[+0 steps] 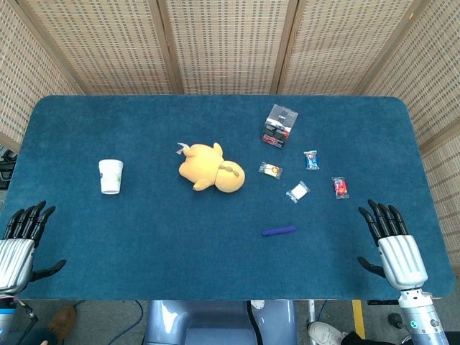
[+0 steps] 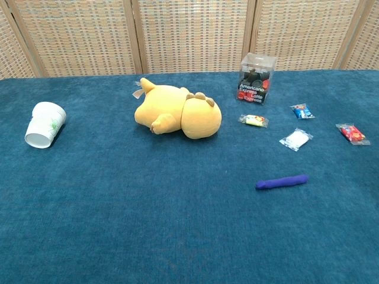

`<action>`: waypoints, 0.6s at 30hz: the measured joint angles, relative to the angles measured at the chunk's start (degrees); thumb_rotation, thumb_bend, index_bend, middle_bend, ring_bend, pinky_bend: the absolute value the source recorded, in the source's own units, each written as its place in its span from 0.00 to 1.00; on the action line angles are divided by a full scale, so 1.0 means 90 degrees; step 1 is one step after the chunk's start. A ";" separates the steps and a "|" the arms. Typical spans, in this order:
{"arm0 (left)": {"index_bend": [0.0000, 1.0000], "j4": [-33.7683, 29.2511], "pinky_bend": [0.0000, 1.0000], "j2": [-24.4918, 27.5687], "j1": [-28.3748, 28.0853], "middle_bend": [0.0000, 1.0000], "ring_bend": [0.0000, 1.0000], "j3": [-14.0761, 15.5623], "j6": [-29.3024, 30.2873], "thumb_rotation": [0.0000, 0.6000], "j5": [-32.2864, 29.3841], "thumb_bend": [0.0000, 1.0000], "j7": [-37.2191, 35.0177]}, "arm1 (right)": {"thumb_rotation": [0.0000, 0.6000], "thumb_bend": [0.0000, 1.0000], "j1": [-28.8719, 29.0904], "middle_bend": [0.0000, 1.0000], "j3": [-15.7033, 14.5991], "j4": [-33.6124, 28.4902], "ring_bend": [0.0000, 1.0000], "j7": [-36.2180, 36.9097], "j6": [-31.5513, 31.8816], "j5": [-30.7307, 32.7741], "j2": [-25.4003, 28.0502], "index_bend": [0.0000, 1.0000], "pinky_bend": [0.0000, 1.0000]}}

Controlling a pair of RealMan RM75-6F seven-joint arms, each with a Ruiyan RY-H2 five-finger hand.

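The blue table (image 1: 215,259) spreads wide under me, its cloth running edge to edge. On it, near the middle, the yellow plush (image 1: 211,168) lies on its side. Behind and right of it stands the clear box (image 1: 279,125). Far left, the paper cup (image 1: 110,176) lies alone. My left hand (image 1: 20,241) rests at the near left corner, fingers straight and slightly apart, holding nothing; the cup is nearest to it, yet well apart. My right hand (image 1: 394,244) rests at the near right edge, fingers likewise spread and empty. Nearest to it lies the red candy (image 1: 340,187), then the purple stick (image 1: 278,231), the white packet (image 1: 297,192), the blue candy (image 1: 310,159) and the yellow candy (image 1: 270,170).
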 measured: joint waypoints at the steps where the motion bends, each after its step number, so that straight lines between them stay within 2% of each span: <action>1: 0.00 -0.0003 0.00 0.0007 -0.0004 0.00 0.00 -0.0002 -0.0010 1.00 -0.0006 0.00 -0.0005 | 1.00 0.00 -0.0004 0.00 -0.0002 0.0008 0.00 -0.0069 0.0005 0.0001 -0.0013 0.00 0.00; 6: 0.00 -0.0046 0.00 0.0023 -0.0006 0.00 0.00 0.0014 -0.0075 1.00 -0.0060 0.00 0.0042 | 1.00 0.00 0.0017 0.00 -0.0004 0.0059 0.00 -0.0076 -0.0065 0.0043 -0.0057 0.01 0.00; 11: 0.00 -0.0107 0.00 0.0033 -0.0021 0.00 0.00 -0.0016 -0.0077 1.00 -0.0072 0.00 0.0077 | 1.00 0.00 0.0146 0.00 -0.0025 0.0138 0.00 -0.0029 -0.0377 0.0089 -0.0123 0.19 0.00; 15: 0.00 -0.0075 0.00 -0.0013 -0.0054 0.00 0.00 -0.0054 -0.0099 1.00 -0.0102 0.00 0.0183 | 1.00 0.01 0.0449 0.00 -0.0012 0.0295 0.00 -0.0088 -0.0844 0.0053 -0.0214 0.27 0.00; 18: 0.00 -0.0071 0.00 -0.0076 -0.0087 0.00 0.00 -0.0079 -0.0177 1.00 -0.0208 0.00 0.0336 | 1.00 0.14 0.0791 0.00 0.0026 0.0376 0.00 -0.0081 -0.1369 0.0045 -0.0296 0.33 0.00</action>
